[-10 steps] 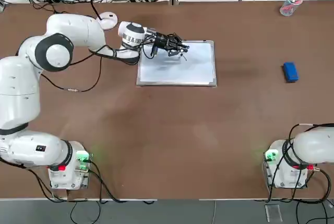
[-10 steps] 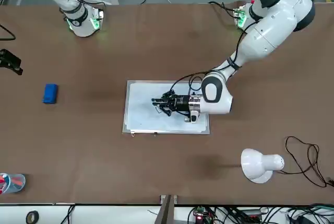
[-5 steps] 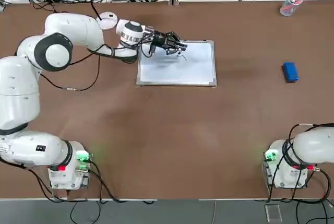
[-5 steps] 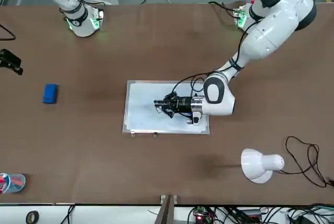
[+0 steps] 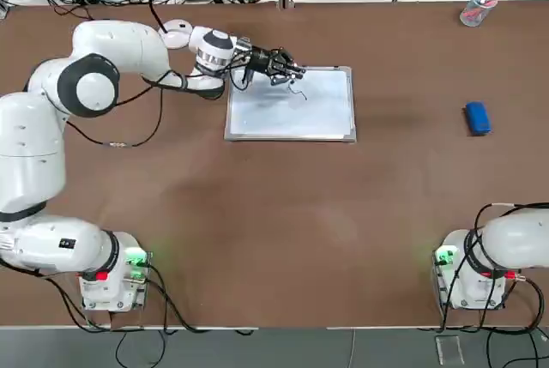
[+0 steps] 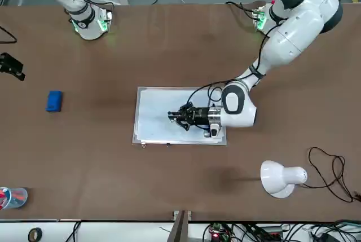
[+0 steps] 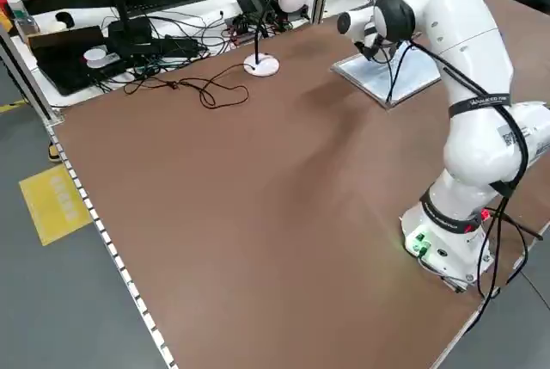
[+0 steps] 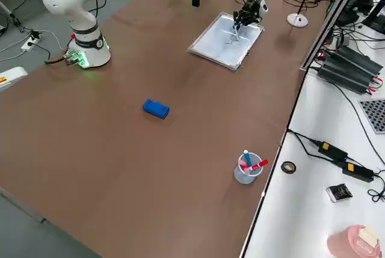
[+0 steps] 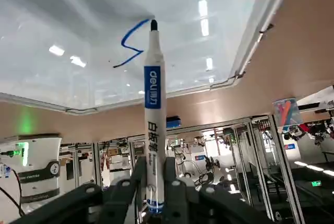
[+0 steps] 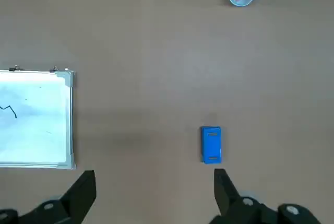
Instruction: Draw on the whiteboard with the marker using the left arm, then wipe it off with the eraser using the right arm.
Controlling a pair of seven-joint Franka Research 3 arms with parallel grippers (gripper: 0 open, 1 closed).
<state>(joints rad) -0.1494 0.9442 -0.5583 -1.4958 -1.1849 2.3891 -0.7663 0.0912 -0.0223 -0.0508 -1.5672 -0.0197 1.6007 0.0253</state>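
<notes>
The marker [image 9: 155, 114] reads "deli" (white on blue), with Chinese characters below.

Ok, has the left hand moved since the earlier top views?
Yes. In the top view, the left hand has shifted slightly leftward over the whiteboard, away from its right-side frame.

From my station I have the whiteboard [image 5: 296, 115] on the table [image 5: 257, 239], the eraser [image 5: 478, 118] well apart to its right, and the cup [image 5: 479, 8] beyond the eraser, holding pens [image 8: 259, 165]. The lamp [image 6: 279, 179] stands behind the whiteboard, off to its left.
</notes>
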